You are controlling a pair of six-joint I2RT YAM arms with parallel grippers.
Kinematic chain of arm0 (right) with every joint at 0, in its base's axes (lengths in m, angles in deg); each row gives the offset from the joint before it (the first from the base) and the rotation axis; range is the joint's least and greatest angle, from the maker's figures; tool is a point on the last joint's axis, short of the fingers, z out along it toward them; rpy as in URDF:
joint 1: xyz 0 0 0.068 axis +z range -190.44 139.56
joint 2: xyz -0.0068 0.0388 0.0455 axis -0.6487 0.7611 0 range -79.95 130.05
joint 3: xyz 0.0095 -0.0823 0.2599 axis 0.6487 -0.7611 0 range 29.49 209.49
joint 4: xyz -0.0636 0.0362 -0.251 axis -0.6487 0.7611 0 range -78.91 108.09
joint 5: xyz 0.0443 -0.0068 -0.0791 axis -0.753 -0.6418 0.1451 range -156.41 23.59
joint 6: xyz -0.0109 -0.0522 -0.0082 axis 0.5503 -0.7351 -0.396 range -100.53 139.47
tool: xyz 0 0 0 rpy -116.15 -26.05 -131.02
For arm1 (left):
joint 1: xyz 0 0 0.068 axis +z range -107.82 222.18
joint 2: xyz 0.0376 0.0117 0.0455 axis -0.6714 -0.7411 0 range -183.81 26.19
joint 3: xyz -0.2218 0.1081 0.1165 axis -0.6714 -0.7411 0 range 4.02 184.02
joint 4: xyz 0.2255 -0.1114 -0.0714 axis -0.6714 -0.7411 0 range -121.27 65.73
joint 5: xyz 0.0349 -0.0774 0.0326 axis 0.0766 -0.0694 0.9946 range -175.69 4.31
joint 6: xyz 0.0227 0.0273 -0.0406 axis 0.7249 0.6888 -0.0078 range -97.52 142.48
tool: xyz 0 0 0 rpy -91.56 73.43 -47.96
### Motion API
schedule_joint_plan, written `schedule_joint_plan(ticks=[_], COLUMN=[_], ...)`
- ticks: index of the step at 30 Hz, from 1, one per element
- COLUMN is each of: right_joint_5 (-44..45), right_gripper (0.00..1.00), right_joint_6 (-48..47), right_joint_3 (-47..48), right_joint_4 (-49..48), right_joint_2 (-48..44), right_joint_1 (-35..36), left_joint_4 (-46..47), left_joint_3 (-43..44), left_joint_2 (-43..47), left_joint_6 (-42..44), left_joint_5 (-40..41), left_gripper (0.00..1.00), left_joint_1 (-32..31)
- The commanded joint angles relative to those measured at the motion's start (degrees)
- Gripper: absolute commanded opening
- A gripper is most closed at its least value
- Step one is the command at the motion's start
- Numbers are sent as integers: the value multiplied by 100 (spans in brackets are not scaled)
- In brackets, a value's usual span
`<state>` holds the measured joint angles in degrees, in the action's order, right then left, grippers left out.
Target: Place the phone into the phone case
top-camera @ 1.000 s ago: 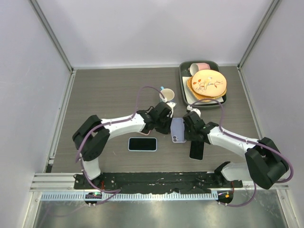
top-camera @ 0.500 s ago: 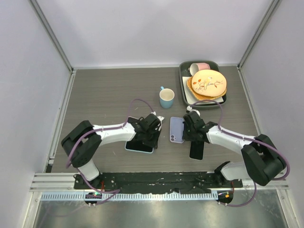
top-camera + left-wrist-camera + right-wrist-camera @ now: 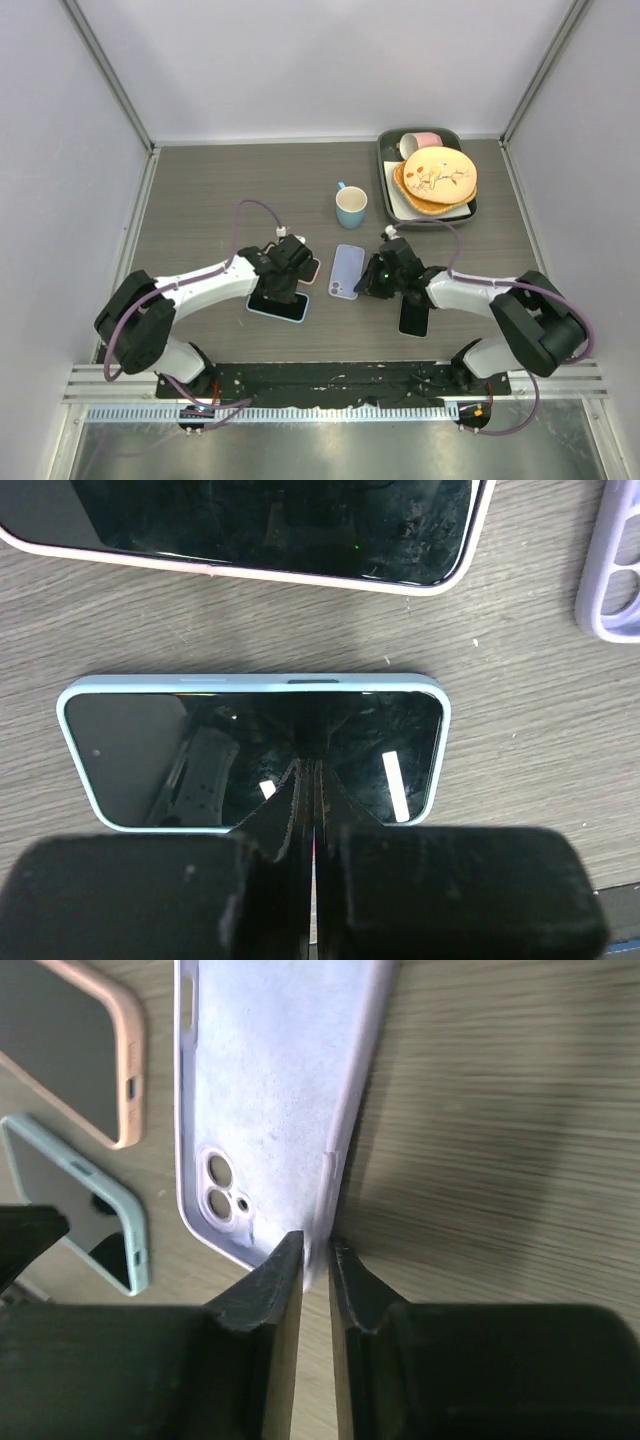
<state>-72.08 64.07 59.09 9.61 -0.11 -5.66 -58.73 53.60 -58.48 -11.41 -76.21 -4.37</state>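
An empty lilac phone case lies inside-up at mid table. It also shows in the right wrist view. My right gripper is shut on its right rim near the camera hole. A bare black phone lies by the right forearm. My left gripper is shut with nothing between its fingers. Its tips are over the screen of a phone in a light blue case, which lies to the left.
A phone in a pink case lies just beyond the blue one, next to the lilac case. A blue mug stands behind the case. A dark tray with plates and a pink cup is at the back right.
My left gripper left the lilac case and moved left and nearer, onto the blue-cased phone, which has shifted left. My right gripper moved the lilac case a little to the left.
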Motion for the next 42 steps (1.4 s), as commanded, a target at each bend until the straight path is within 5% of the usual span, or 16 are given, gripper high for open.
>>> schedule_joint_plan(ticks=[1, 4, 6, 11, 20, 29, 32, 37, 42], right_joint_5=[-742, -848, -822, -189, 365, 382, 391, 339, 286], right_gripper=[26, 43, 54, 73, 80, 80, 80, 79, 79], right_joint_6=[611, 699, 734, 436, -487, -979, -1067, -1225, -1348], right_joint_3=[89, 239, 230, 151, 160, 238, 291, 265, 195], right_joint_4=[-1407, -1566, -1584, -908, 428, 982, 1132, 1158, 1141], right_joint_2=[409, 489, 367, -589, -1865, -2314, -2340, -2411, -2639], right_joint_1=[362, 459, 476, 398, -445, -868, -886, -912, -938], left_joint_4=[113, 693, 984, 924, 703, 880, 976, 994, 713], left_joint_3=[332, 481, 596, 1202, 2152, 2266, 2258, 2240, 2459], left_joint_2=[345, 503, 399, -260, -1701, -2318, -2467, -2573, -2476], left_joint_6=[242, 225, 120, 128, 321, 620, 813, 1839, 2737], left_joint_5=[-5, -375, -551, -456, -842, -693, -824, -1456, -1633], left_gripper=[11, 44, 54, 56, 56, 48, 38, 3, 0], left_joint_1=[-39, -30, -39, -39, -21, -21, -21, -135, -250])
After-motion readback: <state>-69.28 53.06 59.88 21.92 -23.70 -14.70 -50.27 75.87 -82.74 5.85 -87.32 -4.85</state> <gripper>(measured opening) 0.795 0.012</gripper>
